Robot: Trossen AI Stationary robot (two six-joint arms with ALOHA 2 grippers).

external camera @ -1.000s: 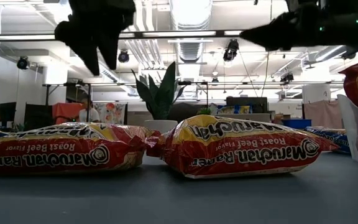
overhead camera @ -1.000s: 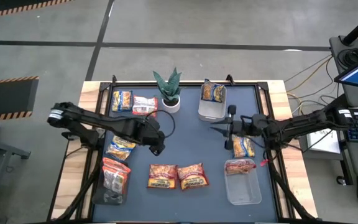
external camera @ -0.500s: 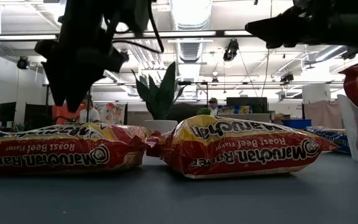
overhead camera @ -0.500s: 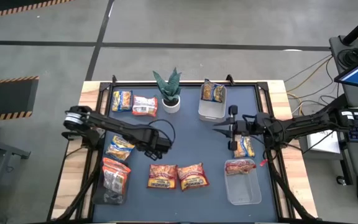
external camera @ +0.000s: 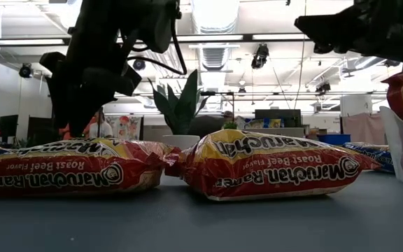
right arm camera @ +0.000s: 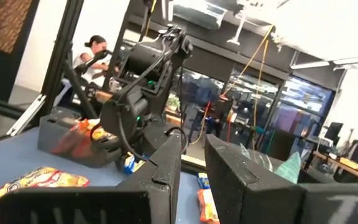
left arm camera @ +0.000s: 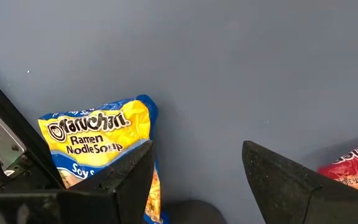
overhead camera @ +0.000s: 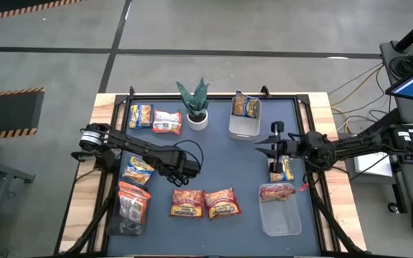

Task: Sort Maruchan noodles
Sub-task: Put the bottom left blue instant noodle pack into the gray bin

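Maruchan noodle packets lie flat on the blue mat. Two orange-red ones point(overhead camera: 187, 203) point(overhead camera: 222, 203) rest side by side near the front, and a yellow-and-blue one point(overhead camera: 139, 170) point(left arm camera: 98, 140) lies left of them. My left gripper point(overhead camera: 183, 172) point(left arm camera: 197, 158) points down, open, over bare mat between that yellow packet and the left orange-red packet's corner point(left arm camera: 353, 165). It has nothing between its fingers. My right gripper point(overhead camera: 260, 147) point(right arm camera: 194, 158) hangs high over the mat's right half, fingers almost together and empty, tipped slightly upward. Beneath its arm lies another yellow-and-blue packet point(overhead camera: 281, 168).
A clear bin point(overhead camera: 242, 127) at the back holds a yellow-and-blue packet, and a bin point(overhead camera: 279, 218) at the front right holds a red one. A potted plant point(overhead camera: 194, 104) stands at the back. More packets lie at the back left point(overhead camera: 153, 118) and front left point(overhead camera: 133, 202).
My left gripper has come down toward the mat and tipped from slanting to pointing nearly straight down. My right gripper has drawn back a little toward the table's right edge and tipped upward. No packet has moved.
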